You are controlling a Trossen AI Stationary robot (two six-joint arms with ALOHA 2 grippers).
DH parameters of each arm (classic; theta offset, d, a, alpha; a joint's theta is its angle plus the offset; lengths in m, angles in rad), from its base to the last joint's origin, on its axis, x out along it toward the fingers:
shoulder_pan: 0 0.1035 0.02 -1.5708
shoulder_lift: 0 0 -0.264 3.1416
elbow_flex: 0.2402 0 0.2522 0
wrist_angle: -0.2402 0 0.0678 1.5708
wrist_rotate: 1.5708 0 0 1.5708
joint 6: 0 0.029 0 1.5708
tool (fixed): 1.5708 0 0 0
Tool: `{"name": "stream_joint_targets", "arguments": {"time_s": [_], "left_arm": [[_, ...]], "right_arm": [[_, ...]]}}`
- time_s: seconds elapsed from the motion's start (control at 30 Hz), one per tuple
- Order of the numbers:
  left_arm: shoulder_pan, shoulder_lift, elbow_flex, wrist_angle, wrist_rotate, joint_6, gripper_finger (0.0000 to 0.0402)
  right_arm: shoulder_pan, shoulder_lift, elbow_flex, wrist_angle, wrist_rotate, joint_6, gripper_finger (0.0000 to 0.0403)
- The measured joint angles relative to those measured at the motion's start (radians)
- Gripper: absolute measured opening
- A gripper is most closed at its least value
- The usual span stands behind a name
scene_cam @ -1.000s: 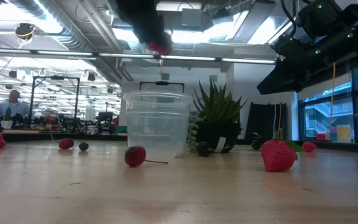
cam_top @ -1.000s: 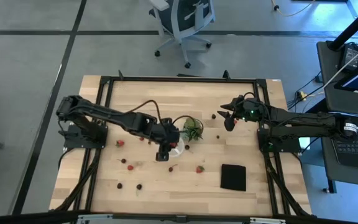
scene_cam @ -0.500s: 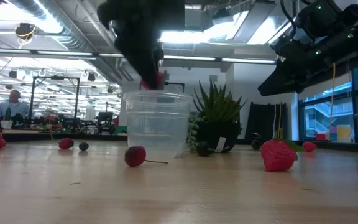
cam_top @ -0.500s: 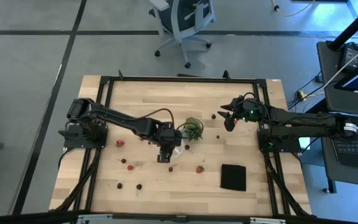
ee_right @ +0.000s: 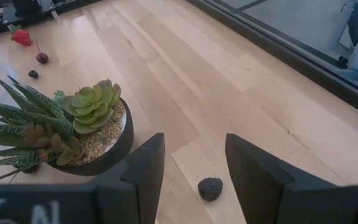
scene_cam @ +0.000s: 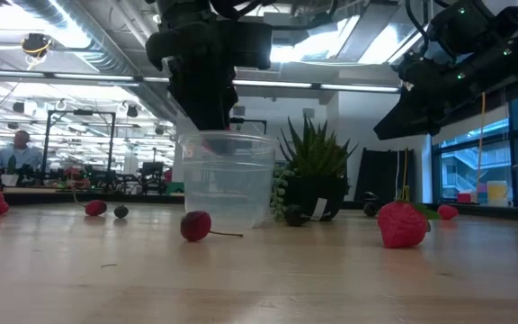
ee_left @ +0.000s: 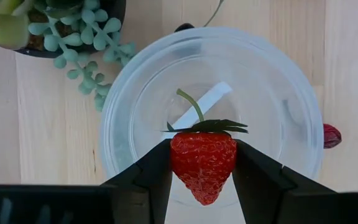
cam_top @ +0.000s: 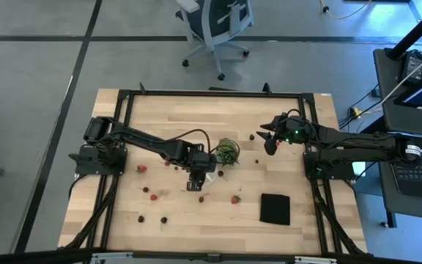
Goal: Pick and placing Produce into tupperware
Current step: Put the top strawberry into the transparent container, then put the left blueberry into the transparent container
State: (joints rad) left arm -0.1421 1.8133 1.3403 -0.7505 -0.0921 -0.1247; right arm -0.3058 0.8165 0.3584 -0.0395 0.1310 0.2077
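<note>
My left gripper (ee_left: pixel 202 152) is shut on a red strawberry (ee_left: pixel 202 165) with a green cap. It stands right over the open mouth of the round translucent tupperware (ee_left: pixel 114 124), at rim height in the low view (scene_cam: pixel 207 117). The tupperware (scene_cam: pixel 226 184) stands on its base on the table, beside the potted plant (cam_top: pixel 227 152). My right gripper (ee_right: pixel 191 168) is open, above the table's far right part (cam_top: pixel 269 143), with a dark berry (ee_right: pixel 211 188) lying below it. More strawberries (cam_top: pixel 235 199) and dark cherries (cam_top: pixel 164 219) lie scattered on the wood. My left gripper pinches the strawberry by its two sides (ee_left: pixel 178 158) between both fingers, coming from above and pointing down. The strawberry is lifted clear, over the inside of the tupperware, with its green cap (ee_left: pixel 207 126) and stem showing past the fingertips.
A flat black square (cam_top: pixel 275 209) lies near the table's right near part. A cherry with a stem (scene_cam: pixel 196 225) and a strawberry (scene_cam: pixel 402 225) lie in front of the tupperware. The succulent pot (ee_right: pixel 86 124) stands close to the container. A white strip (ee_left: pixel 201 106) lies in the tupperware's bottom.
My left gripper has come down with the strawberry, from well above the tupperware to its rim, and has shifted slightly toward the table's right. It has stayed shut on the strawberry. My right arm has kept still.
</note>
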Motion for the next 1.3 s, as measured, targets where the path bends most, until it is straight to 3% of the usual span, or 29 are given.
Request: {"name": "stream_joint_targets", "arguments": {"time_s": [0.2, 0.57, 0.77, 1.07, 1.3], "left_arm": [[0.018, 0.000, 0.000, -0.008, 0.005, -0.028, 0.0150], [0.040, -0.016, 0.000, -0.028, 0.014, -0.030, 0.0232], [0.040, -0.111, 0.000, -0.132, 0.061, -0.030, 0.0235], [0.028, -0.299, -0.012, -0.314, 0.014, -0.030, 0.0235], [0.031, -0.308, -0.195, -0.230, 0.004, -0.053, 0.0235]], "right_arm": [[0.000, 0.000, 0.000, -0.001, 0.000, 0.000, 0.0172], [0.000, 0.000, 0.000, -0.004, 0.000, -0.002, 0.0172], [0.001, 0.000, 0.000, -0.009, 0.000, -0.001, 0.0172], [0.001, 0.000, 0.000, -0.012, 0.000, -0.003, 0.0172], [0.002, 0.000, 0.000, -0.022, 0.000, -0.003, 0.0172]]}}
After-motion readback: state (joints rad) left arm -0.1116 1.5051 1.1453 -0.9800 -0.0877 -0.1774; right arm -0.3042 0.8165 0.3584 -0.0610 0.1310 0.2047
